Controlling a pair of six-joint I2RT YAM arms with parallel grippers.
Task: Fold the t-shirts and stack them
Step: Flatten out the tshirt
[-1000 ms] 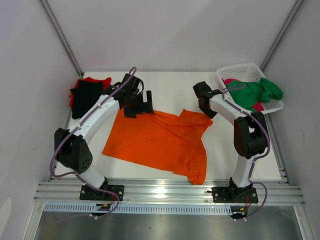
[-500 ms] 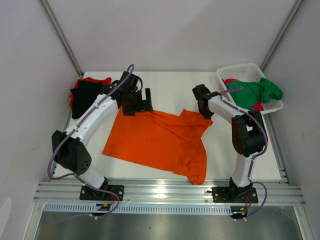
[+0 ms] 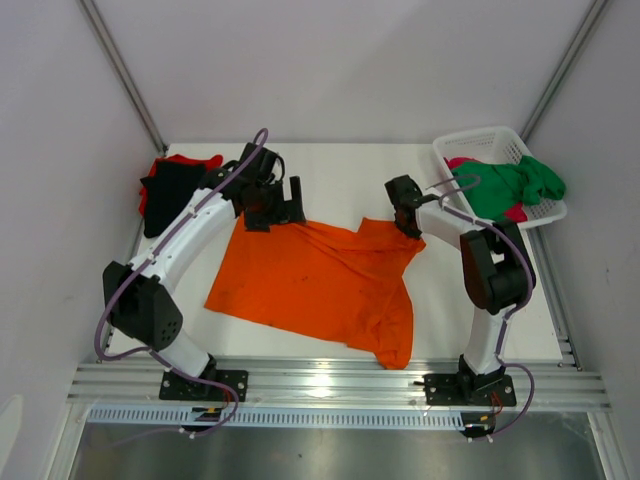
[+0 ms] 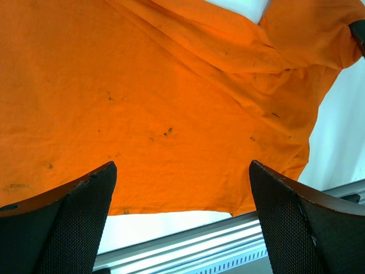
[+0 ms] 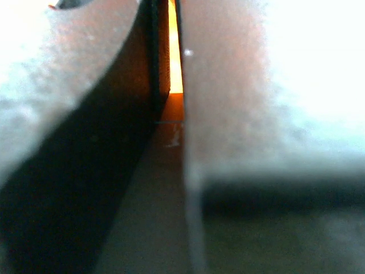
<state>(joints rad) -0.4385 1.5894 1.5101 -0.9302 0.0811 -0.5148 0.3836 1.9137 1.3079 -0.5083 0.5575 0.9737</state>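
The orange shirt (image 3: 320, 285) lies spread across the middle of the counter (image 3: 350, 175), wrinkled, with its lower right part bunched toward the near rail. The left tool (image 3: 285, 212) hangs over the shirt's far left corner with its jaws wide apart and nothing between them; in its wrist view both fingers (image 4: 68, 222) frame bare orange cloth below. The right tool (image 3: 408, 222) sits at the shirt's far right corner, clenched, and its wrist view shows the two fingers (image 5: 222, 85) pressed almost together with a thin strip of orange cloth caught in the slit. At the far left edge a black shirt (image 3: 170, 195) lies on a red shirt (image 3: 190, 160). At the far right corner the basket (image 3: 490, 140) holds a green shirt (image 3: 510, 185) and a pink shirt (image 3: 517, 212), both spilling over its rim.
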